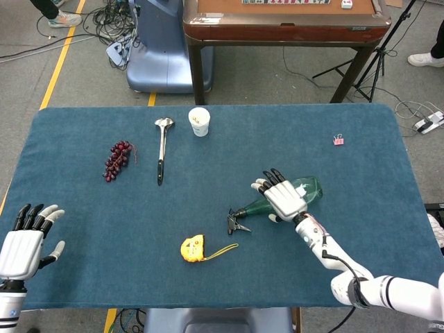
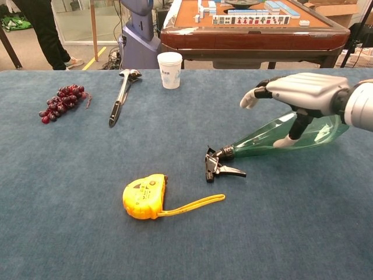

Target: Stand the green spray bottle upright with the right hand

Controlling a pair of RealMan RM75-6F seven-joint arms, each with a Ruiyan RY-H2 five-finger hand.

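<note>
The green spray bottle (image 1: 309, 188) (image 2: 263, 139) lies on its side on the blue table (image 1: 69, 139). Its black trigger head (image 1: 236, 222) (image 2: 218, 166) points toward the front left, its base toward the right. My right hand (image 1: 281, 198) (image 2: 300, 90) hovers over the middle of the bottle with fingers spread, and the thumb touches the bottle's near side. It does not grip the bottle. My left hand (image 1: 24, 243) hovers open at the table's front left corner, seen only in the head view.
A yellow tape measure (image 1: 193, 248) (image 2: 144, 196) lies in front of the trigger head. Dark grapes (image 1: 118, 158) (image 2: 63, 100), a metal ladle (image 1: 161, 149) (image 2: 121, 96) and a paper cup (image 1: 199, 121) (image 2: 170, 61) sit at the back left. A pink clip (image 1: 338, 140) is at the back right.
</note>
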